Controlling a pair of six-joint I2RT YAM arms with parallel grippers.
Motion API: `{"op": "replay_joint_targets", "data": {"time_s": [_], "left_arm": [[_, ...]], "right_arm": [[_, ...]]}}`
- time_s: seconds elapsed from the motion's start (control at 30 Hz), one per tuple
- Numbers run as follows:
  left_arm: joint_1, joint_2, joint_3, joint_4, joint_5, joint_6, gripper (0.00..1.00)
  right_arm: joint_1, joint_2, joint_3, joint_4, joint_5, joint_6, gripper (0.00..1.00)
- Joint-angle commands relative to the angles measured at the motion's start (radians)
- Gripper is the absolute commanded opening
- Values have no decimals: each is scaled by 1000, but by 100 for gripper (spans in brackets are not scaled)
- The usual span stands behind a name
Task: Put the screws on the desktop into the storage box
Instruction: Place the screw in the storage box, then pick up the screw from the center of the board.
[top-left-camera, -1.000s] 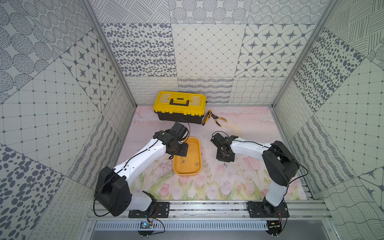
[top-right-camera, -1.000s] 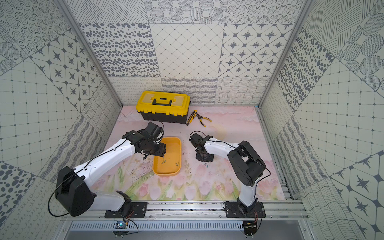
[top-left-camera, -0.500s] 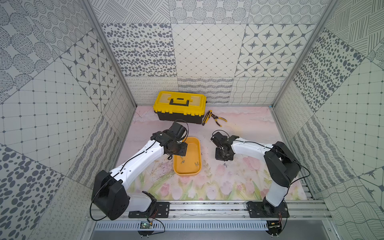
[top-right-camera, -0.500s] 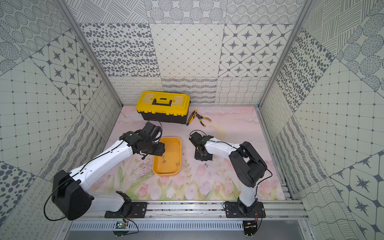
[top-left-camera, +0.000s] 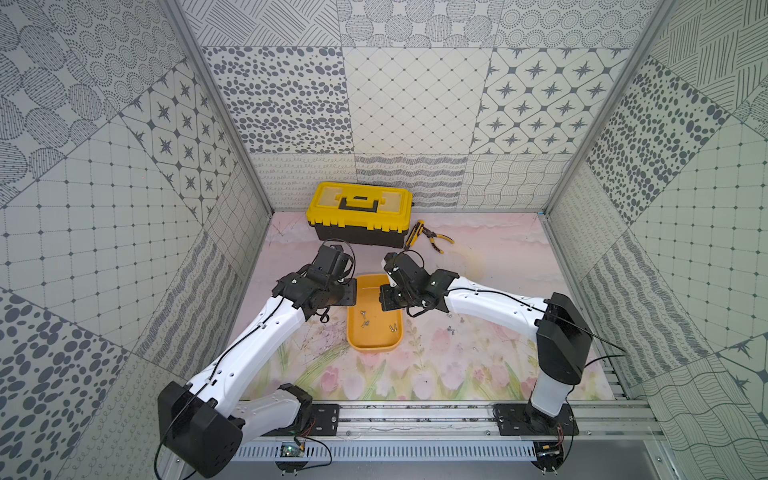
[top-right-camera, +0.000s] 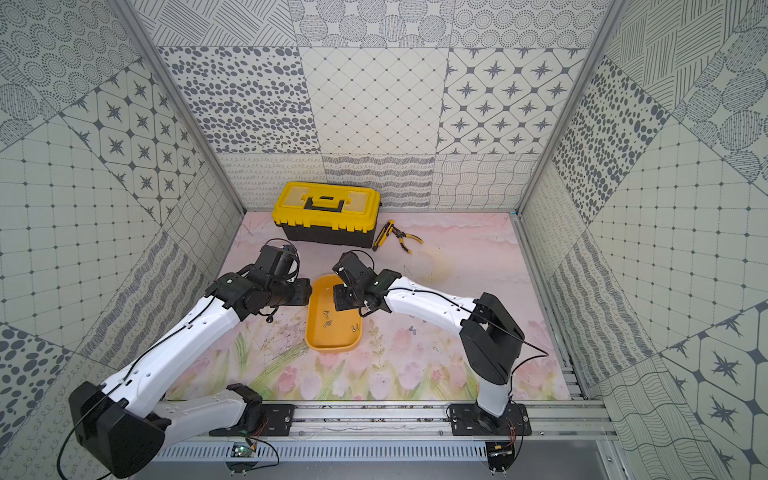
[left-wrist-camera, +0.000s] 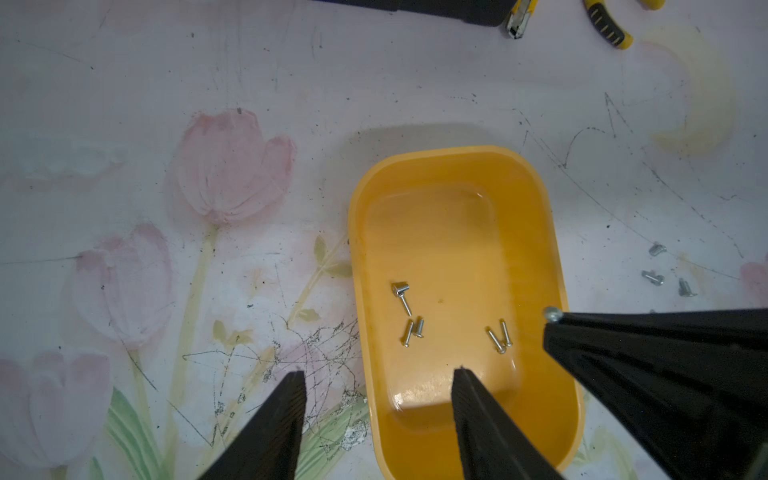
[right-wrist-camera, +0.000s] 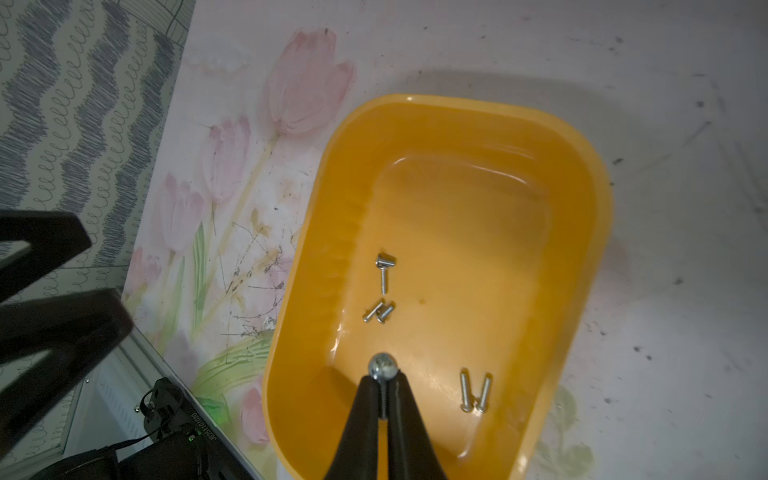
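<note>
– Silver-grey metal between the right fingers (right-wrist-camera: 409, 415)?
– Yes. Pressed together on a single screw (right-wrist-camera: 383, 366): shank pinched between the two tips, round head poking out just beyond them.
– And under those tips?
– Yellow-orange plastic: the storage box (right-wrist-camera: 582, 216), directly below. Screw hanging over the inside of it, raised off the box floor.
– Anything lying in there?
– Six screws (right-wrist-camera: 378, 312), loose on the box floor in three little pairs. One pair just beside the right fingertips, the other two pairs further out ahead of them.
– Left fingers (left-wrist-camera: 270, 428)?
– Apart, with a wide gap and nothing held in it. One tip over the inside of the box, the other out over the pink bench (left-wrist-camera: 124, 104), with the box's long wall running below the gap between them. Touching box or bench? Cannot tell from these views.
– More outside the box?
– Three stray screws (left-wrist-camera: 652, 277) flat on the bench, past the far wall of the box from the left fingers, on the outer side of the right fingers and well apart from both pairs of tips.
</note>
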Motion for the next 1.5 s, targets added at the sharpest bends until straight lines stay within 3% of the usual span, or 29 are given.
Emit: {"op": "replay_joint_targets", "data": {"time_s": [0.0, 0.1, 0.13, 0.37, 0.53, 0.63, 0.8, 1.07, 1.3, 1.47], "left_arm": [[18, -27, -11, 43, -64, -26, 63], [18, -32, -13, 44, -68, -24, 63], [18, -32, -13, 45, -66, -25, 63], [-36, -11, -12, 108, 193, 50, 55], [-252, 129, 85, 20, 179, 57, 52], [-365, 260, 160, -27, 182, 15, 50], [-503, 469, 296, -55, 199, 42, 48], [-513, 772, 527, -88, 271, 29, 50], [-516, 955, 663, -105, 286, 191, 51], [-517, 1025, 714, -98, 243, 235, 51]], "right_arm": [[10, 52, 40, 28, -27, -13, 13], [-7, 14, 32, 29, -5, -35, 37], [-23, -17, 14, 30, -10, -36, 40], [-285, -364, -317, 94, -43, -43, 42], [-588, -564, -604, 92, -89, -80, 40], [-701, -627, -723, 93, -62, -104, 40], [-741, -630, -826, 135, 18, -128, 41], [-792, -609, -887, 190, -14, -97, 41], [-796, -578, -880, 193, -20, -95, 42], [-797, -573, -879, 193, -19, -93, 42]]}}
